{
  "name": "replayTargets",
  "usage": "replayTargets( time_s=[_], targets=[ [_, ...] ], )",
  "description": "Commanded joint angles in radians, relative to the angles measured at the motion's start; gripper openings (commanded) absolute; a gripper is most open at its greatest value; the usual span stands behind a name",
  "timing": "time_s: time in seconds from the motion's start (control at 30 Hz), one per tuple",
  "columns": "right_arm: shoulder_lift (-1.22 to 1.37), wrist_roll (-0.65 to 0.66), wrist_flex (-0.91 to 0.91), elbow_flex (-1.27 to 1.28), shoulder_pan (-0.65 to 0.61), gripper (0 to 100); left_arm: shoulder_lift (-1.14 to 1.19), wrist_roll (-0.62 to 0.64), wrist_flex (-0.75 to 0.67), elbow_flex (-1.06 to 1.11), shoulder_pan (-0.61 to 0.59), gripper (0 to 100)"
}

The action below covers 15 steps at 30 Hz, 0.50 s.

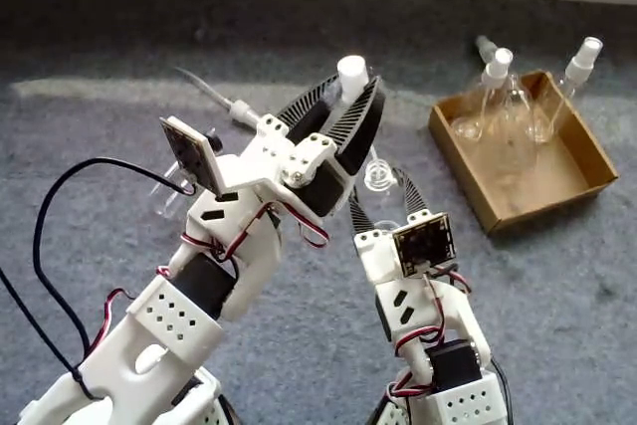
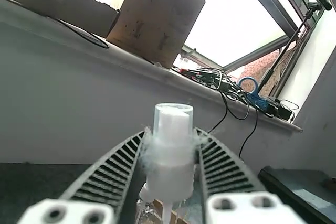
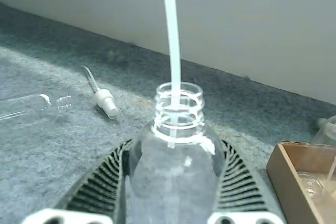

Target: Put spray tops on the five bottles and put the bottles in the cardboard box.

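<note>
An uncapped bottle (image 3: 31, 106) and a loose spray top (image 3: 105, 100) lie on the carpet to the left, both still to be paired. The left gripper (image 2: 170, 153) is clamped on a second spray top (image 2: 172, 140), held above the upright bottle (image 3: 176, 171), which the right gripper (image 3: 174, 153) grasps around its body. The dip tube (image 3: 170, 40) runs down into the neck (its tip looks to be inside). To do this well: keep the tube centred, lower straight until collar meets threads, then twist without tilting the bottle. Three capped bottles (image 1: 513, 102) stand in the cardboard box (image 1: 547, 181) on the right
</note>
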Motion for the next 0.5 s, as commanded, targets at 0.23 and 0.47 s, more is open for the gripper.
replayTargets(
  time_s=[0.23, 0.47],
  targets=[
    [-0.012, 0.006, 0.002, 0.105, -0.004, 8.3, 0.004, 0.012, -0.003, 0.163, 0.045, 1],
    [-0.012, 0.009, 0.038, 0.105, -0.008, 8.2, -0.002, 0.006, -0.069, 0.231, 0.130, 1]
  ],
)
